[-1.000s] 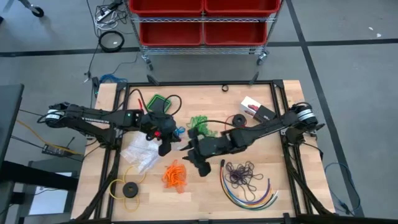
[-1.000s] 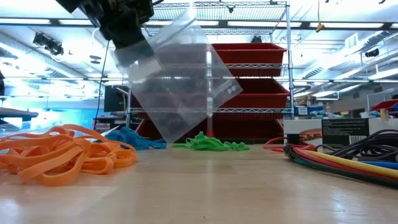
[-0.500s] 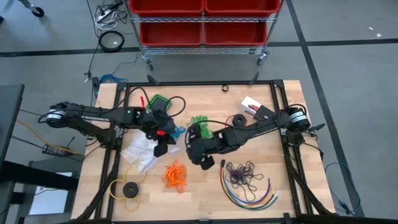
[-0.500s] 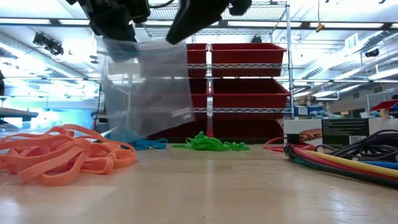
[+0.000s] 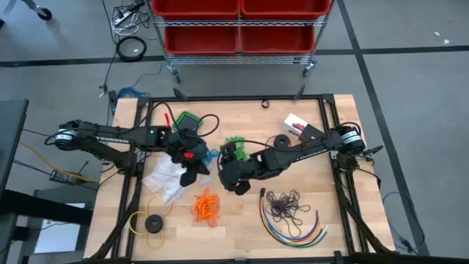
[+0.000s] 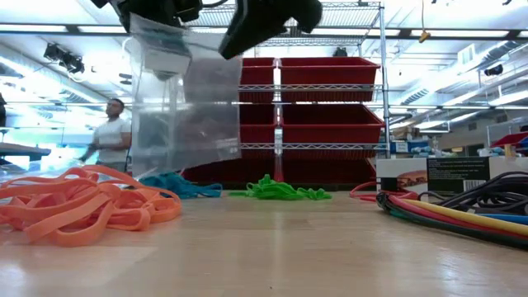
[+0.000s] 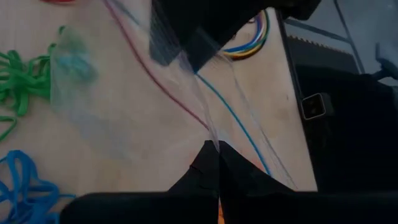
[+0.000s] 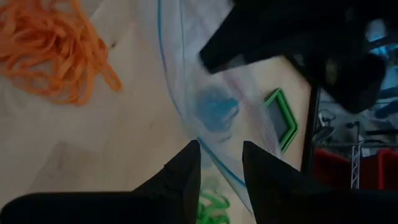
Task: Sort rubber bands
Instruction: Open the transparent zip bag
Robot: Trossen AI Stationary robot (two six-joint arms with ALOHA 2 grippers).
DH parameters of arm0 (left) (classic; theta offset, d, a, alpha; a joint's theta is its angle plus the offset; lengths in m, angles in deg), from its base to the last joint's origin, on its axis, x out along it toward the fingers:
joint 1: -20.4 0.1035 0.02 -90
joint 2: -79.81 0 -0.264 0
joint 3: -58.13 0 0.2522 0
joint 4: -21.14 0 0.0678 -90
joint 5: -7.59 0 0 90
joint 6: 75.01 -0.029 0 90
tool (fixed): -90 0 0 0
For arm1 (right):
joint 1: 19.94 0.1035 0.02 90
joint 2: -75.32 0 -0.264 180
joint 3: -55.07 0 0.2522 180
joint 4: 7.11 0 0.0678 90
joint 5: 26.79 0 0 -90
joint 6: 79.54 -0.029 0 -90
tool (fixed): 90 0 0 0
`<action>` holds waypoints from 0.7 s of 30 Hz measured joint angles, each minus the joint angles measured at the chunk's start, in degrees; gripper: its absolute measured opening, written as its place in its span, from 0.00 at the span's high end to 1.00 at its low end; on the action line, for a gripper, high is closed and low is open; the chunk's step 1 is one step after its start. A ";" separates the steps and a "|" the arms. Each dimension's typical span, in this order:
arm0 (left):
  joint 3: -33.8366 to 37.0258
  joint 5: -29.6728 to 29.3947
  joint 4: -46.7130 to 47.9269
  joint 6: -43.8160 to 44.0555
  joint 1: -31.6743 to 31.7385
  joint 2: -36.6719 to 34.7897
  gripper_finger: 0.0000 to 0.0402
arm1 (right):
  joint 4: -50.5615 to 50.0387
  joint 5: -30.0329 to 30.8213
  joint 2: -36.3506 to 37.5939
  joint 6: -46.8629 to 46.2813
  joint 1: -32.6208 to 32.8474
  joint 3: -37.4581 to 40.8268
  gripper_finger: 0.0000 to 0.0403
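Note:
A clear zip bag (image 6: 186,107) hangs above the table's middle. My left gripper (image 7: 216,158) is shut on its top edge. My right gripper (image 8: 221,165) is open just beside it, one finger on either side of the bag's blue-lined rim (image 8: 186,127). Rubber bands lie on the table in bunches: blue (image 6: 177,183) under the bag, green (image 5: 234,141) behind it, orange (image 5: 207,207) near the front edge, dark purple (image 5: 286,205) at the front right. My left gripper pinches the bag's zip edge (image 7: 208,127) between its two shut fingers, slanting down from the table's left. The bag hangs below the fingers, clear of the table and roughly upright. Whether my right gripper's fingers (image 8: 186,171) touch the rim between them, I cannot tell.
A heap of clear bags (image 5: 165,180) lies at the left. A yellow ring with a black disc (image 5: 150,222) sits at the front left, and curved coloured cables (image 5: 297,231) at the front right. A green-rimmed box (image 5: 189,119) and a white box (image 5: 297,123) stand at the back. A person (image 6: 107,132) moves in the room behind.
The bag swung from a tilt toward the table's right to hanging upright under my left gripper, and a little higher. My right gripper has tipped and rolled and come in to the bag's top edge beside my left gripper.

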 joint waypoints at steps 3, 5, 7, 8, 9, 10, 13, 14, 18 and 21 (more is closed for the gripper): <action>0.00 2.12 -1.55 0.04 0.02 0.32 1.00 | 1.15 0.02 0.04 1.40 -0.03 0.00 0.73; 0.00 3.69 -2.04 0.06 0.00 0.32 1.00 | 0.64 0.71 0.04 1.94 -0.14 0.00 0.74; 0.00 4.64 -2.50 0.04 0.00 0.32 1.00 | -0.65 2.47 0.04 1.94 -0.29 0.00 0.74; 0.00 4.68 -2.36 0.05 0.00 0.32 1.00 | -1.53 3.04 0.07 1.83 -0.39 0.00 0.75; 0.00 4.67 -2.35 0.05 0.00 0.32 1.00 | -2.54 3.40 0.07 1.38 -0.53 0.00 0.75; 0.00 4.67 -2.36 0.05 0.00 0.32 1.00 | -3.28 3.43 0.07 0.79 -0.71 0.00 0.76; -0.32 3.75 -2.45 -0.10 0.02 0.32 1.00 | -5.44 2.17 0.07 -1.29 -1.07 0.00 0.79; -0.61 3.00 -2.42 -0.34 0.02 0.32 1.00 | -6.40 1.36 -0.11 -2.02 -1.16 0.00 0.81; -3.00 -3.36 -0.12 -1.45 0.41 0.32 1.00 | -11.35 -1.10 -0.79 -5.18 -1.25 0.20 0.96; -5.37 -12.38 5.14 -1.44 0.86 0.35 1.00 | -10.82 -2.81 -0.70 -7.36 -1.22 0.64 0.98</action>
